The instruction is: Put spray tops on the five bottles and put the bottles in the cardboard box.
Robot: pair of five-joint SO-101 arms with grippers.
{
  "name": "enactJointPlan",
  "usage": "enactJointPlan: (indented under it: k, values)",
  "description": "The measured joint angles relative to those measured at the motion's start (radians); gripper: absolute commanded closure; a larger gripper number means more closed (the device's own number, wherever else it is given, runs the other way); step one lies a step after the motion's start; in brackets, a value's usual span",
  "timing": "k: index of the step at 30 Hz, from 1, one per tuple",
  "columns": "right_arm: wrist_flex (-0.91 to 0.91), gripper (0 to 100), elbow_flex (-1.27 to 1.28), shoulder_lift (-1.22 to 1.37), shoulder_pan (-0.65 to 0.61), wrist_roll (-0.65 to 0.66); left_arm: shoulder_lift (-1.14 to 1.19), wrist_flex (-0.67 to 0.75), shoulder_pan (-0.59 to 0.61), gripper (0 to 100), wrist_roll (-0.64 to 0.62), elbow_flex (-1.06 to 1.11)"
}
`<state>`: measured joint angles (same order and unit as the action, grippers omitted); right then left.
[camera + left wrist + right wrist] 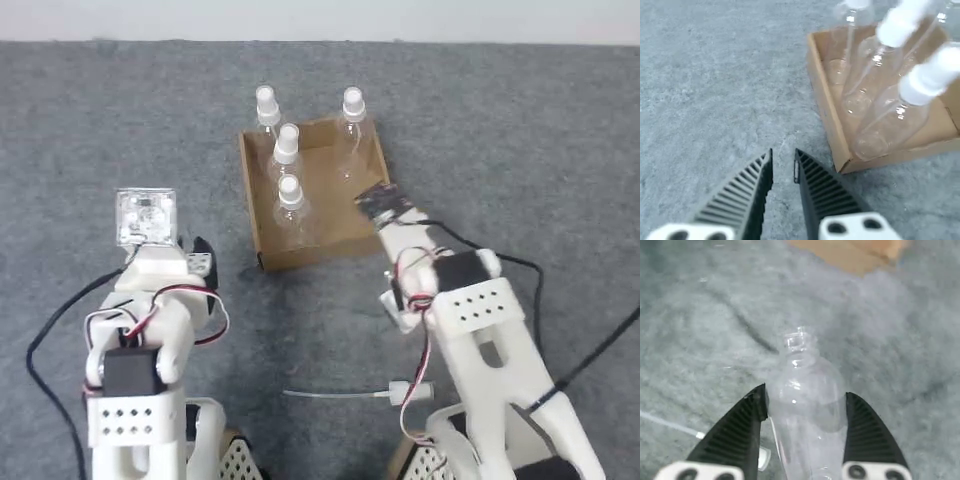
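Several clear bottles with white spray tops (288,145) stand upright in the cardboard box (255,215) at the table's middle; the left wrist view shows them (890,115) inside the box (832,120). My right gripper (805,395) is shut on a clear bottle (802,375) that has a bare neck, held low over the carpet. In the high view this gripper (385,205) is in front of the box's front right corner. My left gripper (783,157) hovers over the carpet left of the box, open by a narrow gap and holding nothing; the high view has it (203,262) near the box's front left corner.
A loose spray top with a long thin tube (400,392) lies on the grey carpet in front of the right arm, and its white cap (761,456) is beside my right fingers. Cables trail behind both arms.
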<state>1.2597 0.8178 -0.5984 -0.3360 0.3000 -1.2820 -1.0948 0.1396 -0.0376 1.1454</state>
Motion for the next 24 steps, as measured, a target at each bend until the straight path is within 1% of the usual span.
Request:
enactJointPlan:
  k: [4, 8, 11, 14, 19, 24]
  values:
    - [-0.002, 90.8, 0.003, -0.086, 0.018, -0.009, 0.0, 0.0, -0.058, 94, 0.002, 0.0]
    - [-0.021, 90.8, 0.068, -0.173, 0.048, -0.032, 0.0, 0.0, -0.08, 94, 0.003, 0.0]
    - [-0.028, 90.8, 0.081, -0.236, 0.106, -0.038, 0.0, 0.0, -0.103, 94, 0.0, 0.0]
    - [-0.034, 90.8, 0.094, -0.296, 0.164, -0.038, 0.0, 0.0, -0.161, 94, 0.003, 0.0]
    - [-0.081, 90.7, 0.146, -0.373, 0.252, -0.097, 0.0, 0.0, -0.236, 94, 0.003, 0.0]
    - [-0.095, 90.8, 0.147, -0.423, 0.347, -0.114, 0.0, -0.02, -0.333, 94, 0.006, 0.0]
